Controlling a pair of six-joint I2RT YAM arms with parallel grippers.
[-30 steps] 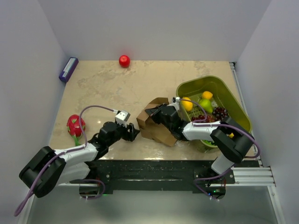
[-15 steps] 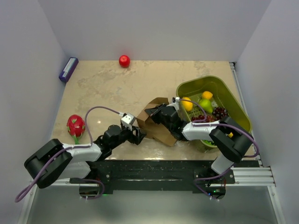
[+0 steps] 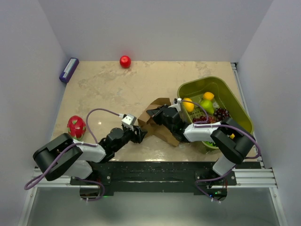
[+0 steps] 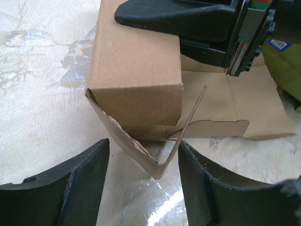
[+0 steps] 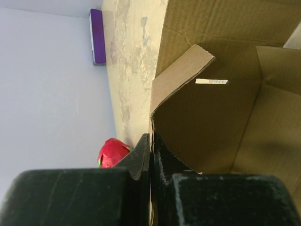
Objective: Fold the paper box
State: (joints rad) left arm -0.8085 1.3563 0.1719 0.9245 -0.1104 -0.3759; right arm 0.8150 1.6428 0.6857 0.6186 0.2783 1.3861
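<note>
Right gripper point(image 5: 150, 143) clamped on a wall edge of the paper box point(image 4: 136, 70), cardboard pinched between the jaws. Left gripper point(image 4: 143, 150) released, fingers spread either side of the box's low V-shaped flap corner, not touching it. Box is half-formed with loose flaps, on the table point(image 3: 108, 89) just left of the green basket point(image 3: 237, 104). Dragon fruit point(image 3: 76, 125) well left of the basket. Red ball point(image 3: 125, 61) and purple block point(image 3: 69, 70) left of it, near the back wall.

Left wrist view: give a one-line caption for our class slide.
Open left gripper faces a loose corner flap of the half-folded paper box, whose wall the right gripper pinches.
</note>
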